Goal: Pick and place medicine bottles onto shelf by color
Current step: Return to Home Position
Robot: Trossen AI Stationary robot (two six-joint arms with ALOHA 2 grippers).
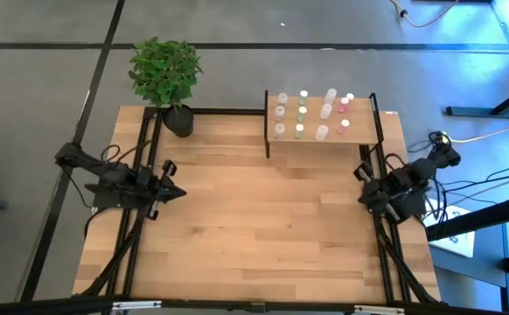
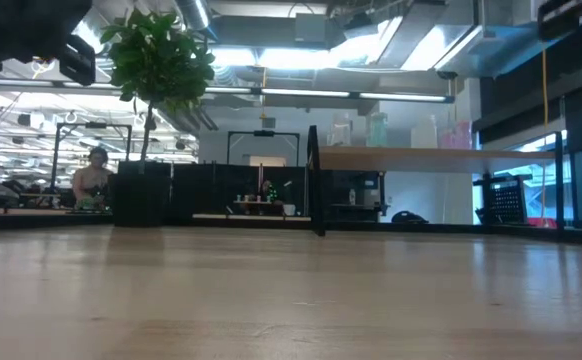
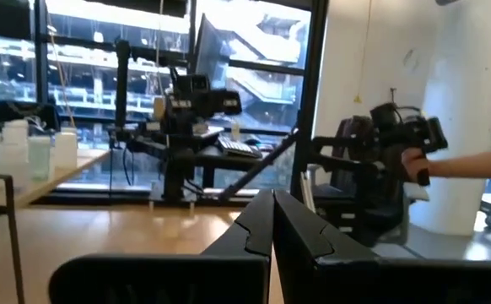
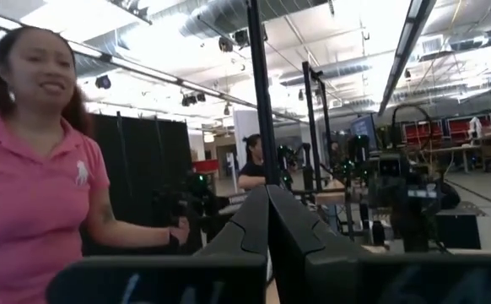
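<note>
Twelve medicine bottles [image 1: 302,112] on shelf [image 1: 364,118]; left end effector [image 3: 271,207], right end effector [image 4: 267,201] closed.

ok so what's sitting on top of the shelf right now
The shelf carries the medicine bottles, about a dozen upright in four columns by cap colour, pink at one end. Nothing else shows on it. From above, its board covers the part of the table beneath it.

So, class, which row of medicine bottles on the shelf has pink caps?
The row at the shelf end farthest from the potted plant: its medicine bottles are pink-capped, the other rows white or pale green.
</note>
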